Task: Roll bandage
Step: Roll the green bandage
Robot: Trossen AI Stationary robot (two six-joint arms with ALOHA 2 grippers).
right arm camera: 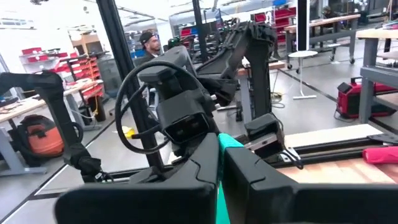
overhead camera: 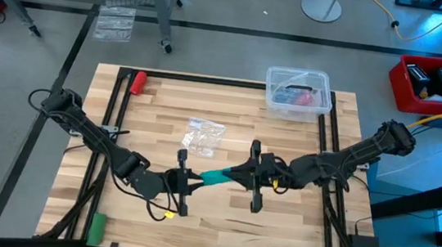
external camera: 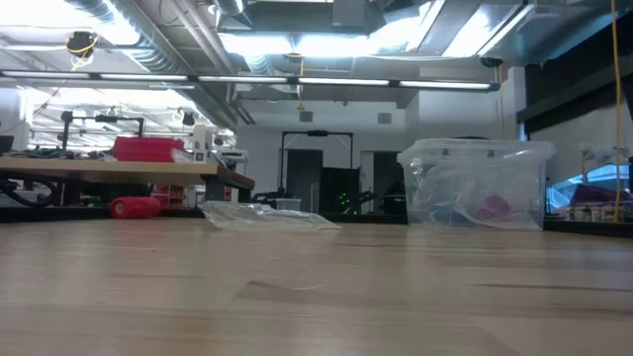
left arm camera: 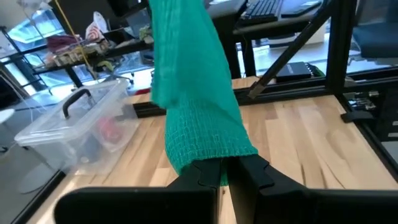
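I hold the left gripper (overhead camera: pixel 184 183) clenched on one end of the bandage (overhead camera: pixel 217 176), the right gripper (overhead camera: pixel 242 173) clenched on the other (both near table centre). The strip runs toward 2 o'clock from the left gripper, lifted off the table (overhead camera: pixel 293 221).

grey concrete floor (overhead camera: pixel 241 10), ceiling strip lights (external camera: pixel 297 44), workbench (external camera: pixel 119 170) behind.

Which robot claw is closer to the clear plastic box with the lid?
The right claw is nearer the plastic box. The left claw sits farther off. Both pinch the teal bandage.
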